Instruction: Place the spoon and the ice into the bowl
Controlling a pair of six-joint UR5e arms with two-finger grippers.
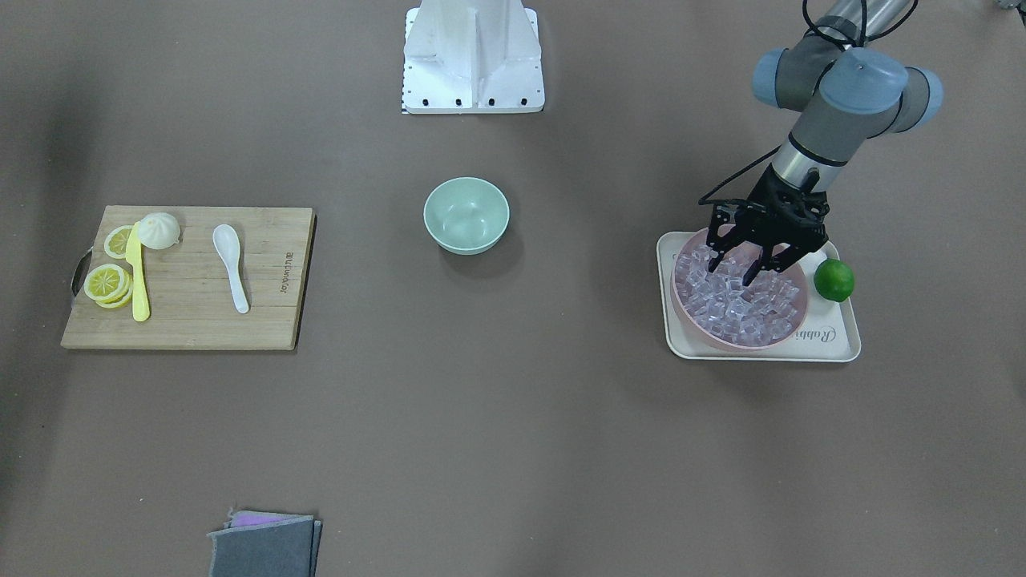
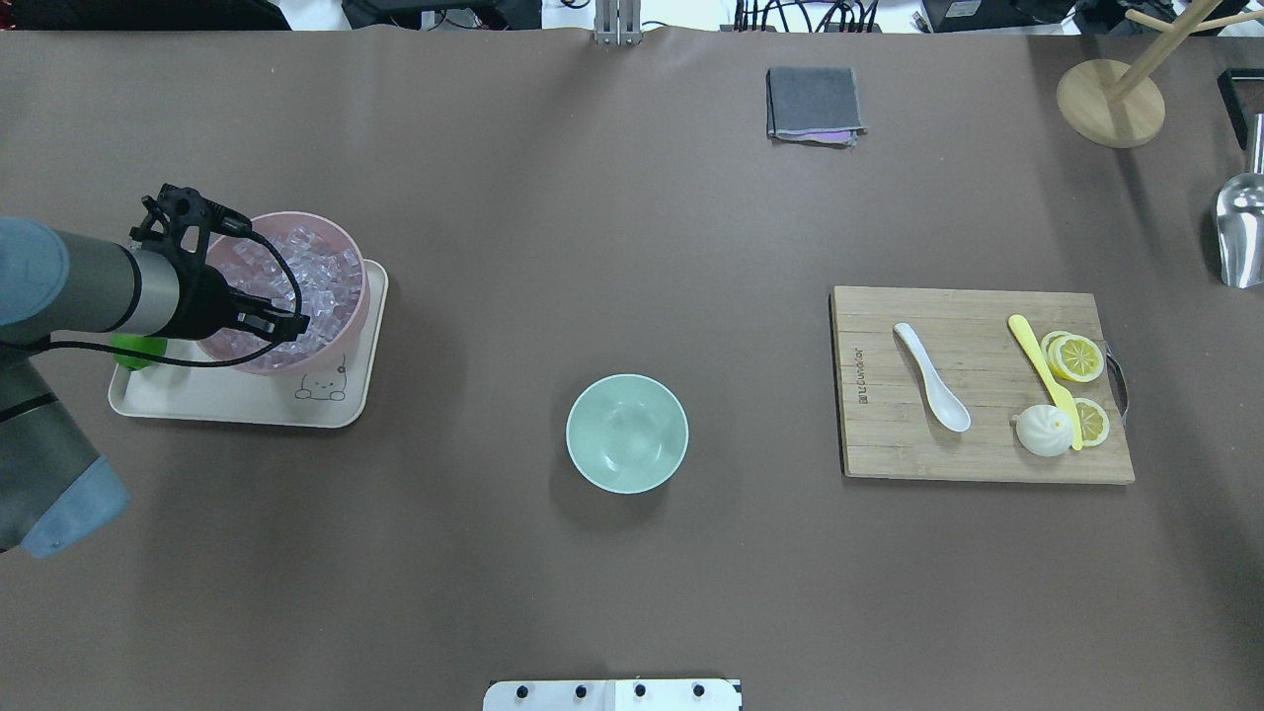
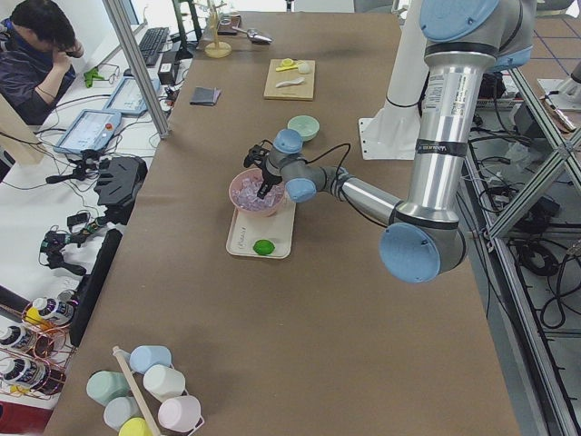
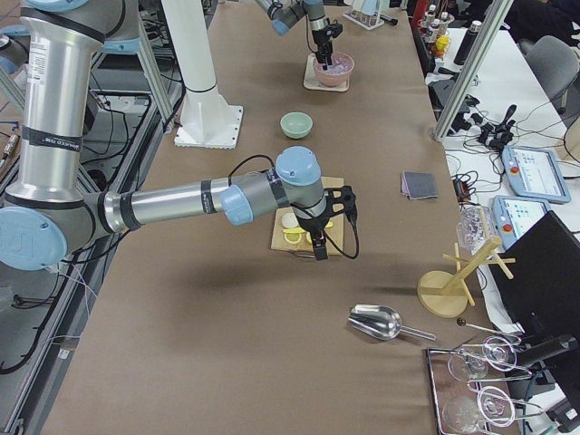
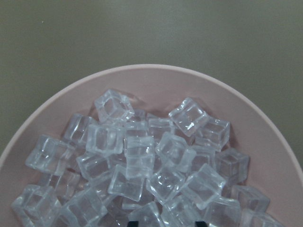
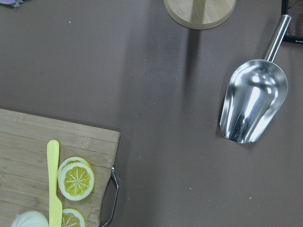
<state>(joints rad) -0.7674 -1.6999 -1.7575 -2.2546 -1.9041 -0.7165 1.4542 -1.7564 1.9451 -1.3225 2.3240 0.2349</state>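
The white spoon [image 1: 231, 268] lies on the wooden cutting board [image 1: 272, 304], also seen in the overhead view [image 2: 933, 380]. The mint-green bowl [image 1: 466, 215] stands empty at the table's middle [image 2: 627, 433]. The ice [image 1: 741, 308] is heaped in a pink bowl [image 1: 677, 300] on a cream tray [image 1: 834, 340]. My left gripper [image 1: 753, 268] is open, with its fingertips down among the cubes [image 5: 142, 165] at the pink bowl's robot-side half. My right gripper [image 4: 319, 249] hangs beyond the cutting board's outer end. It is open.
A lime [image 1: 834, 280] sits on the tray beside the pink bowl. A yellow knife [image 1: 140, 280], lemon slices [image 1: 107, 282] and a bun [image 1: 159, 231] share the board. A folded grey cloth [image 2: 813, 104], a metal scoop [image 2: 1242, 232] and a wooden stand [image 2: 1111, 104] lie at the far side.
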